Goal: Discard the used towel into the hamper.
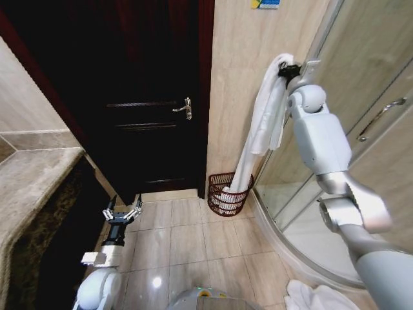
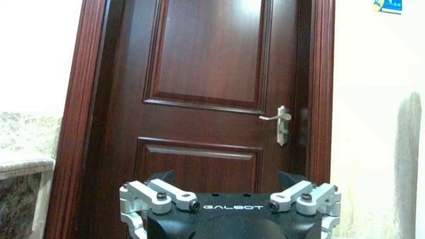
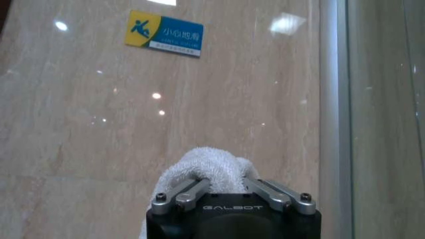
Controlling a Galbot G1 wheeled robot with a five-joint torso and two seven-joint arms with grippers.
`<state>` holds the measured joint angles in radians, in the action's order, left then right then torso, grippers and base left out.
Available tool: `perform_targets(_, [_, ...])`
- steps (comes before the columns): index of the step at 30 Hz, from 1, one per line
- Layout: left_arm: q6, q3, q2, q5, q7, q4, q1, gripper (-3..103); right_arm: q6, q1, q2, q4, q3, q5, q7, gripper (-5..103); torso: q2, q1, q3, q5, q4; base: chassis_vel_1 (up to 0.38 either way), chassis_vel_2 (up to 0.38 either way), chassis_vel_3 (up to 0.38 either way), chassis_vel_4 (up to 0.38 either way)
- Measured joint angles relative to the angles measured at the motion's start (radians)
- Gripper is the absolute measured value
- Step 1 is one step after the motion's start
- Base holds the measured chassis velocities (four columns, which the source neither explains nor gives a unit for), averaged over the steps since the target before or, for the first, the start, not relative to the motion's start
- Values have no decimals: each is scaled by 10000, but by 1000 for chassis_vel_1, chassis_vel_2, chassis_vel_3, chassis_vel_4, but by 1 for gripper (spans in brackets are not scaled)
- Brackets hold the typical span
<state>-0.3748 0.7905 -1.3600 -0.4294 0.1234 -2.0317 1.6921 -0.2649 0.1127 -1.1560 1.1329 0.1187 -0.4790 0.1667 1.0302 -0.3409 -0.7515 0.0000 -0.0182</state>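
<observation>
A long white towel (image 1: 264, 123) hangs down against the beige wall from my right gripper (image 1: 288, 70), which is raised high and shut on the towel's top end. In the right wrist view the towel (image 3: 206, 162) bulges out between the closed fingers of the right gripper (image 3: 222, 181). The towel's lower end reaches into the hamper (image 1: 222, 194), a reddish-brown open-weave basket on the floor by the wall. My left gripper (image 1: 122, 212) is held low over the floor tiles at the left, open and holding nothing, and the left gripper (image 2: 226, 179) faces the door.
A dark wooden door (image 1: 148, 97) with a metal handle (image 1: 186, 108) stands left of the hamper. A stone counter (image 1: 32, 174) runs along the left. A glass shower enclosure (image 1: 374, 116) curves at the right. Another white cloth (image 1: 316, 298) lies on the floor at the bottom right.
</observation>
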Motion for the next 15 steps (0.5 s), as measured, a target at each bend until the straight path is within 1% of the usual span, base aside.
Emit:
perform_targets(10, [-86, 65, 57, -125, 22, 37, 49, 100, 12, -315, -35, -94, 133, 73, 6, 4, -541, 242, 297, 3, 0, 0, 0, 0, 0])
perform_targets(15, [-91, 77, 67, -146, 60, 41, 49, 100, 35, -299, -33, -191, 177, 128, -23, 4, -727, 330, 401, 0, -1, 0, 0, 0, 0])
